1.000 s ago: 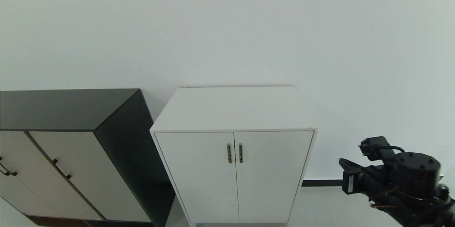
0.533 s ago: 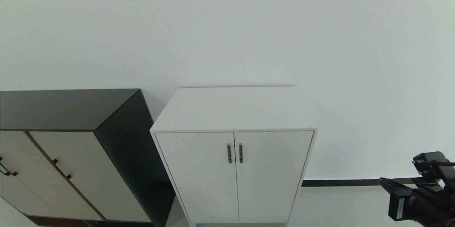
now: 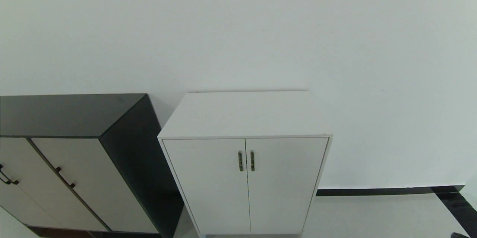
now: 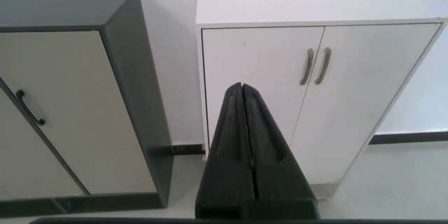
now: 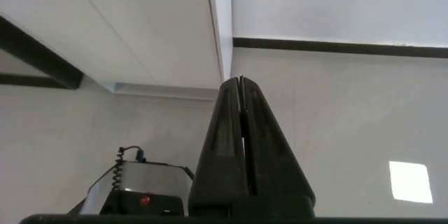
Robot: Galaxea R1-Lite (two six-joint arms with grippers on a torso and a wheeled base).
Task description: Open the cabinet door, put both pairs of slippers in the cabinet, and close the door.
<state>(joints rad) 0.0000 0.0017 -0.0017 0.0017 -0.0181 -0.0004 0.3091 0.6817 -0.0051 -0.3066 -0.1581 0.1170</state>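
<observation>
A white two-door cabinet (image 3: 246,178) stands against the wall with both doors closed and two metal handles (image 3: 246,161) side by side at the middle seam. In the left wrist view the cabinet (image 4: 315,77) lies ahead of my left gripper (image 4: 242,87), which is shut with nothing in it and well short of the doors. My right gripper (image 5: 241,82) is shut and empty, held low over the pale floor beside the cabinet's bottom corner (image 5: 210,77).
A black cabinet (image 3: 74,156) with beige doors and dark handles stands to the left of the white one, a narrow gap between them. A dark baseboard (image 3: 387,191) runs along the wall on the right. Pale floor (image 3: 372,215) lies to the right.
The right arm has moved to the right, out of the head view. The cabinet doors stay closed.
</observation>
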